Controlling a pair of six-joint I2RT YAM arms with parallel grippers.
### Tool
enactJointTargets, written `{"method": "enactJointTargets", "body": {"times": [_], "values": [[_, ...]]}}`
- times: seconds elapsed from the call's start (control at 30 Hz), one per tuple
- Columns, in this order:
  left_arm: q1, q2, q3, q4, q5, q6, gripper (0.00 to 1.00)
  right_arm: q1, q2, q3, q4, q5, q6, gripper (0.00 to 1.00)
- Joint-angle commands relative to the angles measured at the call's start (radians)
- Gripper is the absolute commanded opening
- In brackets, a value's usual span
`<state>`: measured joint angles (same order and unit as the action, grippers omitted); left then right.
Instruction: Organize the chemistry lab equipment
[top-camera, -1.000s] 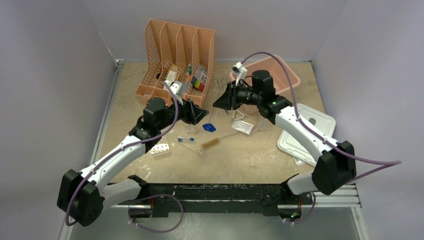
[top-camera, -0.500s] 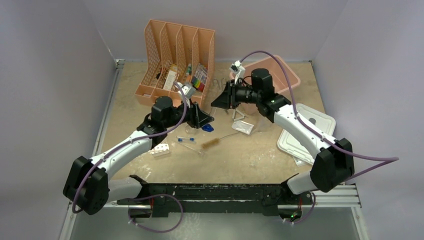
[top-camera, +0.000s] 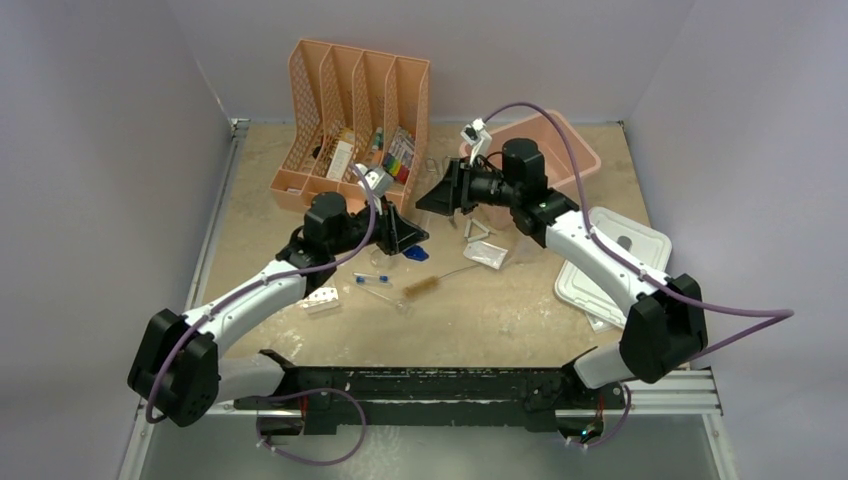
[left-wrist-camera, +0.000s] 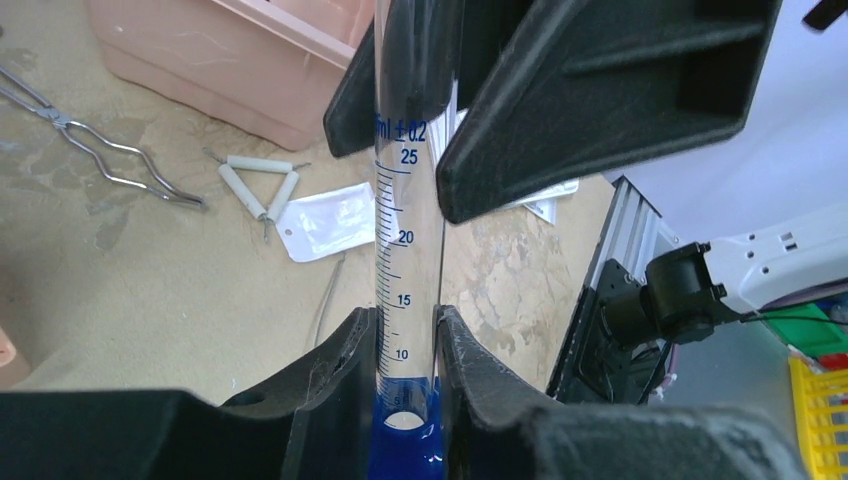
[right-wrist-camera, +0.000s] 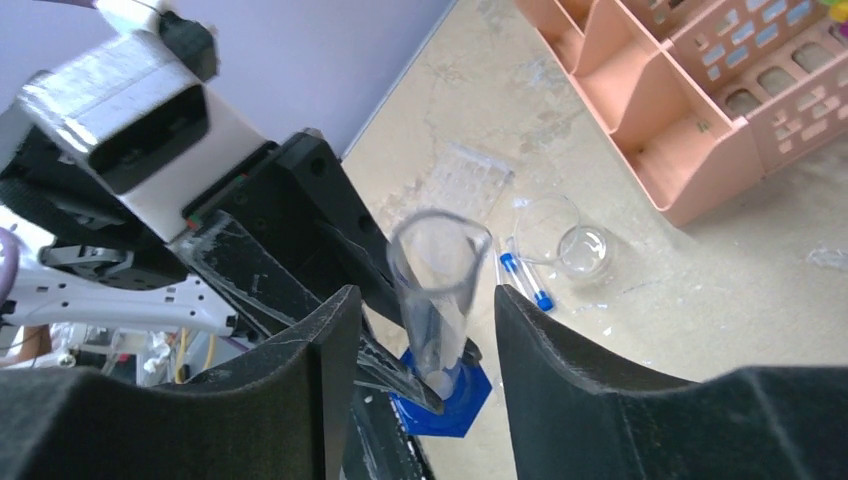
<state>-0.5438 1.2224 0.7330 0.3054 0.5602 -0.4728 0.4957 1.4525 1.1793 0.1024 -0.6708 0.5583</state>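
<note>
Here, right jaws stand open, loosely flanking the graduated cylinder (right-wrist-camera: 435, 300).

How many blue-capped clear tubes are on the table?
2. Both blue-capped clear tubes lie side by side beside the small clear vessel; others may be hidden.

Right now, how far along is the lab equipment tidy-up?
Done: small items stand in the peach organizer. In hand: the left gripper pinches the graduated cylinder near its blue base, the right gripper open around its top. Left on the table: tongs, wire triangle, brush, blue-capped tubes, tube rack.
</note>
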Motion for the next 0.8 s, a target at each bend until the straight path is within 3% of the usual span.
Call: {"method": "enactJointTargets", "body": {"times": [0.0,0.17,0.3,0.57,0.7,0.77], "values": [[-0.001,0.006,0.054,0.134,-0.047,-0.057,0.1,0.0,-0.028,-0.051,0.088,0.081,0.068,0.55],[-0.001,0.015,0.068,0.158,-0.062,-0.064,0.1,0.001,-0.025,-0.071,0.047,0.138,0.079,0.51],[-0.001,0.028,0.069,0.163,-0.045,-0.066,0.1,0.001,-0.003,-0.078,0.08,0.115,0.111,0.46],[0.0,0.044,0.094,0.151,-0.075,-0.066,0.1,0.003,0.013,-0.082,0.116,0.073,0.164,0.44],[-0.001,0.056,0.101,0.15,-0.068,-0.076,0.16,0.004,0.029,-0.057,0.084,0.032,0.139,0.29],[0.0,0.051,0.099,0.146,-0.076,-0.076,0.25,0.004,0.025,-0.046,0.061,0.038,0.13,0.23]]}}
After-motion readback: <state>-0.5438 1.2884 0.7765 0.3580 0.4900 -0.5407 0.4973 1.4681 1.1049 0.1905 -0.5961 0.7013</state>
